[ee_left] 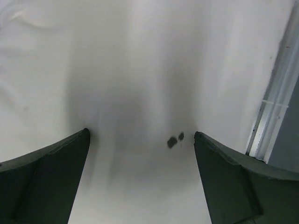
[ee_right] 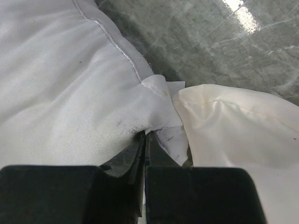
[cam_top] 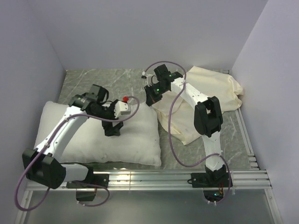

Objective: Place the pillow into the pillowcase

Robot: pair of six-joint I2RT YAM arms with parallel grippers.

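Top view. The pillow (cam_top: 70,135) lies flat on the table (cam_top: 103,79) toward 8 o'clock, its long side parallel to the near edge. The pillowcase (cam_top: 210,88) lies crumpled toward 2 o'clock, against the right wall, empty. Its near-left edge meets the pillow's 1 o'clock corner. The pillow is wholly outside the pillowcase.

Left hand (cam_top: 113,129): it points down over the right half of the pillow. In the left wrist view both fingers (ee_left: 46,177) stand spread to the full. Nothing lies between them but bare white fabric, and it holds nothing. I cannot tell whether the tips touch the cloth. Two small dark specks (ee_left: 175,140) sit on the fabric just inside the right-side finger. A metal rail (ee_left: 275,107) shows at 3 o'clock in that view.

Right hand (cam_top: 152,97): it is at the pillow's 1 o'clock corner, where the pillow and pillowcase meet. In the right wrist view the jaws are pressed together with no gap. The white fabric of the pillow's corner puckers into the tips, so it has the pillow pinched there.

Labels: a small white tag (ee_right: 168,135) is sewn at that corner, folded between the fingertips and the cream cloth. It bears faint dark marks, too small and blurred to read.
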